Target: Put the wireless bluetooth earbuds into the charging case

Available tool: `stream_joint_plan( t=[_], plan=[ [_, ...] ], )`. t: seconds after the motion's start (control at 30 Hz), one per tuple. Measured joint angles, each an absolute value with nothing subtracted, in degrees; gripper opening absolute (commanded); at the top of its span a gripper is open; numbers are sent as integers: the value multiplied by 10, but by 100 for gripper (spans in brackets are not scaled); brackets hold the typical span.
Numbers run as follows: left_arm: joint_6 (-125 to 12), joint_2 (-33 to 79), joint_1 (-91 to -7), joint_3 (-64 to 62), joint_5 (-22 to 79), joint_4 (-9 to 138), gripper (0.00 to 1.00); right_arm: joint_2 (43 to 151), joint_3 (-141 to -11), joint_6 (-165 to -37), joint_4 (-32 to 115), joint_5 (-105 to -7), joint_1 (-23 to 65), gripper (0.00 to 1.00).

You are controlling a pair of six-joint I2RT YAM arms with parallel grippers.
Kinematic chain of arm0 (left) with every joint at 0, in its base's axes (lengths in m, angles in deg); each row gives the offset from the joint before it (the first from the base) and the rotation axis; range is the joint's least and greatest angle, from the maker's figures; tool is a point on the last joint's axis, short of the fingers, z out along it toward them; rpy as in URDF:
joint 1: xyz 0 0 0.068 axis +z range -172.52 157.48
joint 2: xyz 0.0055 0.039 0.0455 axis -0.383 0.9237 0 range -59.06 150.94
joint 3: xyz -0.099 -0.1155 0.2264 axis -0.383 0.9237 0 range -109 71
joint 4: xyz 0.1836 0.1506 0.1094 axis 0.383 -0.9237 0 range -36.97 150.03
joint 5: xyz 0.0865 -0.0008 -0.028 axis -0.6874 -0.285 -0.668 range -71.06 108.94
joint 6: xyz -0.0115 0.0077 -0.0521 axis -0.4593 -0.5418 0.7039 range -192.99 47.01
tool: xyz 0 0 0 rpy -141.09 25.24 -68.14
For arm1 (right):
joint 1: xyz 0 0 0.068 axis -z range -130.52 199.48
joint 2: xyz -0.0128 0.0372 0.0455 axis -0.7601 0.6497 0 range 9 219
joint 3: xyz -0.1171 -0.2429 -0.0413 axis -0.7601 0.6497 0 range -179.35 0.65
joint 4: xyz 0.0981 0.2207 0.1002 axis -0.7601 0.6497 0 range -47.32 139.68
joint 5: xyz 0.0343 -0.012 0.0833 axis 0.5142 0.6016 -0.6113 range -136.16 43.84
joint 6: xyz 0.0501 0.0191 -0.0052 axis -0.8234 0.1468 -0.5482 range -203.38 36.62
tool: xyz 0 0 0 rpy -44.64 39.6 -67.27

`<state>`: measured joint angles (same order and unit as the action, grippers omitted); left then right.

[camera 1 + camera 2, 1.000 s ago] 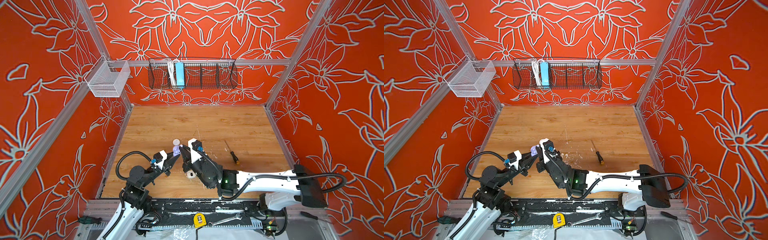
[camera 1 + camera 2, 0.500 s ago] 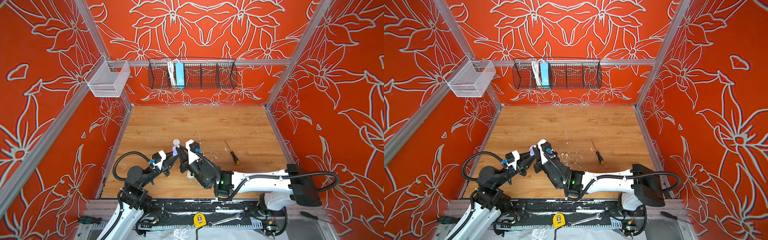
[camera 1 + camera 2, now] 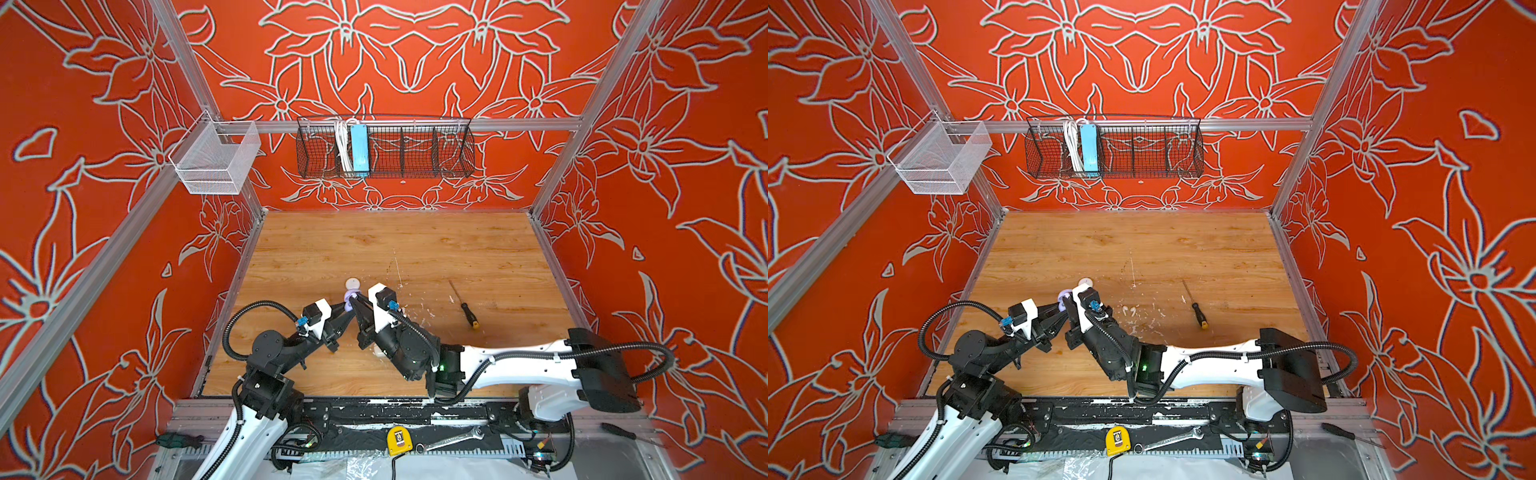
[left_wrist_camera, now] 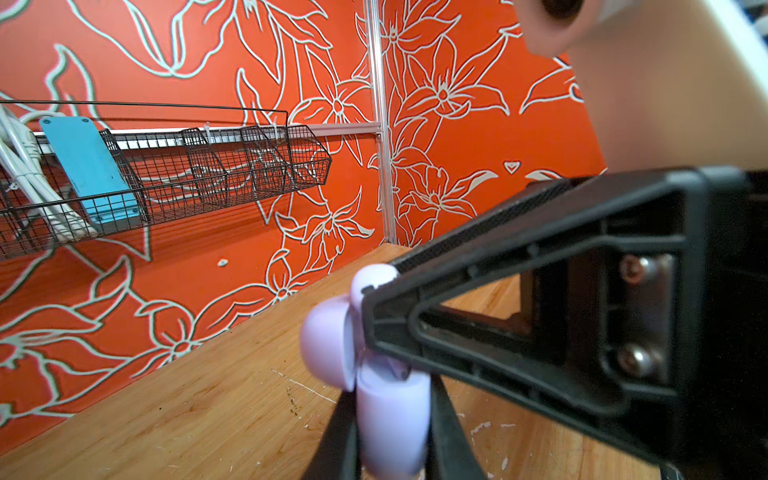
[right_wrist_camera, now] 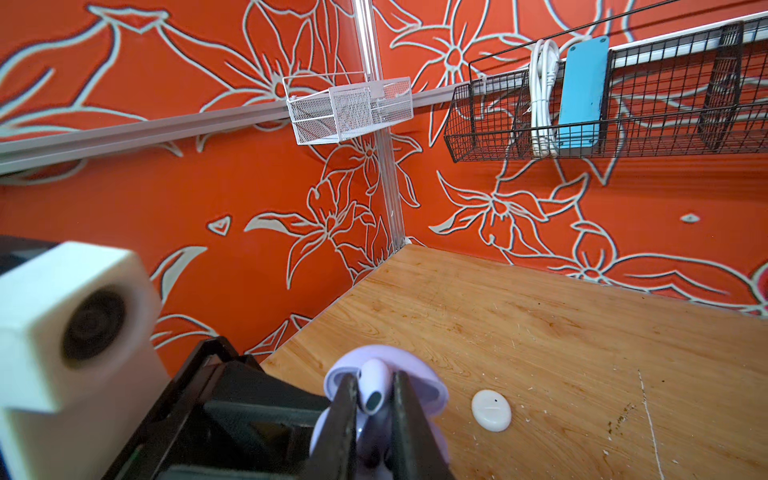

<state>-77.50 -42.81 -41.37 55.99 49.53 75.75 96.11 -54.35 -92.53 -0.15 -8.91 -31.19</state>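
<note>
Near the front left of the wooden tabletop (image 3: 415, 249), the two arms are seen tip to tip. The left tool (image 4: 390, 401) is clamped on the lavender charging case (image 4: 392, 419), which is held upright with its lid swung open. The right tool (image 5: 373, 415) is pinched on a lavender earbud (image 5: 374, 380), poised right at the case mouth. A white disc (image 5: 491, 410) is seen lying just beyond. The earbud is judged featherlight, hard and glossy, easily squirted from the pads. A light grip across its body is advised, with the stem left free for the socket.
</note>
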Motion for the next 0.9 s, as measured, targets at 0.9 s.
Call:
stream_joint_plan(
  t=[0.9],
  plan=[
    [-775,-434,-414,560,494,746,0,994,-537,-866,-75,-76,-344,28]
  ],
)
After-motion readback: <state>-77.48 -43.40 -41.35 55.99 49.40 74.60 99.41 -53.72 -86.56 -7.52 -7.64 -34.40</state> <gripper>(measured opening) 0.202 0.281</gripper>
